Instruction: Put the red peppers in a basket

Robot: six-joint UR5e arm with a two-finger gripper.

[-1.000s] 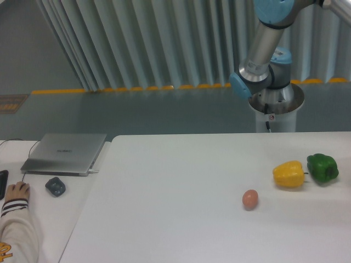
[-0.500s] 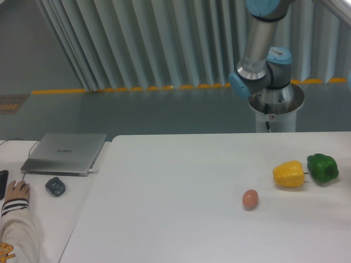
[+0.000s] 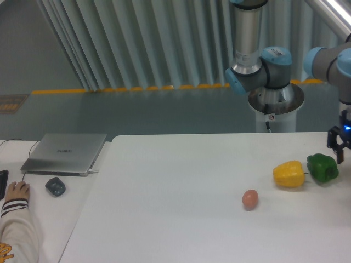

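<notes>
No red pepper shows in the camera view, and no basket shows either. My gripper (image 3: 336,148) has come into view at the far right edge, hanging just above and to the right of the green pepper (image 3: 322,167). Its dark fingers (image 3: 331,140) stand apart with nothing between them. The yellow pepper (image 3: 289,174) lies beside the green one on the white table (image 3: 181,186).
A small brownish egg-shaped object (image 3: 250,199) lies left of the yellow pepper. The robot base (image 3: 276,104) stands behind the table. On a side desk at the left are a closed laptop (image 3: 64,152), a dark mouse (image 3: 55,186) and a person's hand (image 3: 16,192).
The arm has swung round and the gripper has come into view at the right edge, above the green pepper. The peppers and the egg-shaped object have not moved.
</notes>
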